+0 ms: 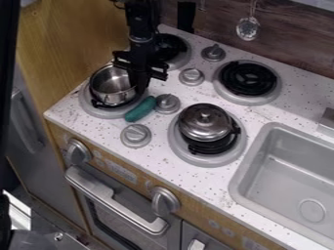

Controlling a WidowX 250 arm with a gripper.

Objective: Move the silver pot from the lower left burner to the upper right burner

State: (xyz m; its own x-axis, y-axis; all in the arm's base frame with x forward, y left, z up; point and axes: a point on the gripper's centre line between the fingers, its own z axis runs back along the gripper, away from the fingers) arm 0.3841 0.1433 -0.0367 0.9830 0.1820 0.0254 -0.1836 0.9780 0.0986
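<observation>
In the camera view, the end effector (137, 88) is hanging at the right side of the silver pot (112, 87), which is sitting over the lower left burner (108, 113); whether it is gripping, I cannot tell. A green object (140, 109) is lying near a lidded pot (204, 122).

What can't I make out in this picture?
In the camera view:
- Silver pot's right side: behind the pincer; whether gripped, unclear.
- Upper left burner: partly behind the arm.
- Under the lid: hidden by it.
- Sink: cut off by right edge.
- Front panel's markings: too small.
</observation>
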